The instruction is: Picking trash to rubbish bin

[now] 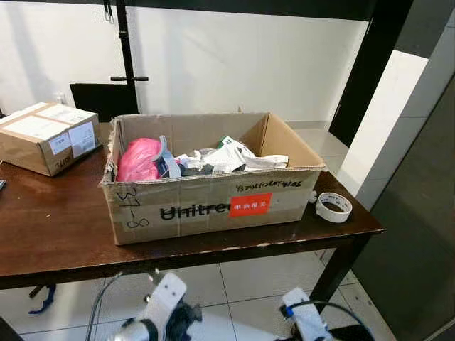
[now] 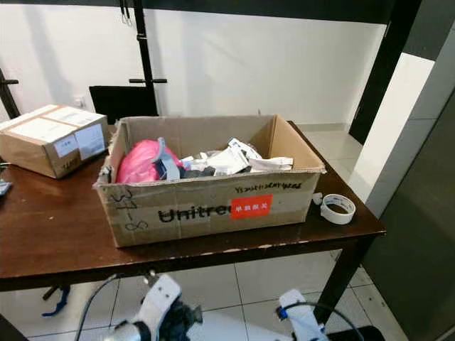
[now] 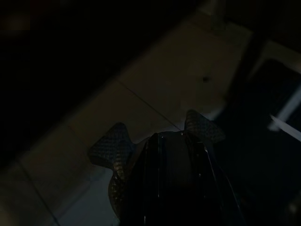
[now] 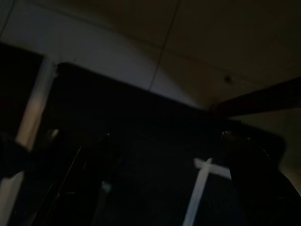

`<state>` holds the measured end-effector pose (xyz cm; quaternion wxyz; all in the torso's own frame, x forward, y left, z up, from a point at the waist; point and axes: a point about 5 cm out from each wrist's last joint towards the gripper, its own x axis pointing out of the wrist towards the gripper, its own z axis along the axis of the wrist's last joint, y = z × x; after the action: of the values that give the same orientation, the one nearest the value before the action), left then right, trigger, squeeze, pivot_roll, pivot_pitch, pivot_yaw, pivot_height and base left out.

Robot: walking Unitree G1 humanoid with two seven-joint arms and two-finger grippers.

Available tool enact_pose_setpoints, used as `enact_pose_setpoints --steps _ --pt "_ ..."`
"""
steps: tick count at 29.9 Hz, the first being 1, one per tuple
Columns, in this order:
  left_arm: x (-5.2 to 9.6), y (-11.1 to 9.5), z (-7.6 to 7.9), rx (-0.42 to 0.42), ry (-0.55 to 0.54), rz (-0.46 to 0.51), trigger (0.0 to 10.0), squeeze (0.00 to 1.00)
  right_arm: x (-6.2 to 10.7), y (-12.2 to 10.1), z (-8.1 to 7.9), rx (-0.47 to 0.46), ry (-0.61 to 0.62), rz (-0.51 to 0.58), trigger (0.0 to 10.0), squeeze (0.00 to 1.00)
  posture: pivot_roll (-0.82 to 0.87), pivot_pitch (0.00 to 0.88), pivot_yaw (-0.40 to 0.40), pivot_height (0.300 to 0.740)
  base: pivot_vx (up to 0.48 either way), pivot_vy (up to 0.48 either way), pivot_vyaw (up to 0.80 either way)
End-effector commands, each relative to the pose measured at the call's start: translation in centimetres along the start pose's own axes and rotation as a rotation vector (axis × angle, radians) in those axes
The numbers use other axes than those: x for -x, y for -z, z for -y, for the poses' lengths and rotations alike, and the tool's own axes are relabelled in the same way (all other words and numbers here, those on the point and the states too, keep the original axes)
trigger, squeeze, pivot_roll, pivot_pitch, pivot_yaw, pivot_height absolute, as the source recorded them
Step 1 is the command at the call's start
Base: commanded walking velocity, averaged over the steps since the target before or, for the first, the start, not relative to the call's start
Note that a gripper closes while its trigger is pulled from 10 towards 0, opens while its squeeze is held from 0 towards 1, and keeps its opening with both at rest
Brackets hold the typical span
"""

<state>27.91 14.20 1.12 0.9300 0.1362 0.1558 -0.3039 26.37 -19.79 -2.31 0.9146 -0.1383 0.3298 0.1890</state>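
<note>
While both arms move below the surface [image 1: 50,234], jaws unreadable, I judge nothing binned: trash [image 1: 213,160] fills the box [image 1: 206,206] at twelve o'clock

A sealed cardboard parcel [image 1: 47,137] and a tape roll [image 1: 333,207] sit on the brown table [image 1: 50,227].

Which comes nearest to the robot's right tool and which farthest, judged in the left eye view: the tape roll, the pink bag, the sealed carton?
1. Tape roll, table's right edge, just above the right tool.
2. Pink bag, left end of the open box.
3. Sealed carton, far left corner.
</note>
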Motion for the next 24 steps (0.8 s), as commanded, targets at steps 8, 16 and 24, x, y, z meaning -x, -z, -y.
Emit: enact_pose_setpoints --steps 8,16,24 --pt "0.3 -1.6 0.5 -0.01 0.127 0.075 10.0 0.02 0.1 -2.4 -0.6 0.158 -0.223 0.086 10.0 0.0 0.04 0.041 -0.036 0.74 0.0 -0.18 0.0" --pt "0.9 -4.0 1.6 -0.062 0.337 0.159 10.0 0.0 1.1 -4.2 -0.5 0.339 -0.472 0.098 10.0 0.0 0.03 0.038 -0.036 0.74 0.0 0.0 0.0" --pt "2.7 -10.5 0.2 -0.013 0.537 0.263 10.0 0.0 4.5 -11.4 1.0 0.298 -0.696 0.292 10.0 0.0 0.04 0.029 -0.039 0.74 0.0 0.0 0.0"
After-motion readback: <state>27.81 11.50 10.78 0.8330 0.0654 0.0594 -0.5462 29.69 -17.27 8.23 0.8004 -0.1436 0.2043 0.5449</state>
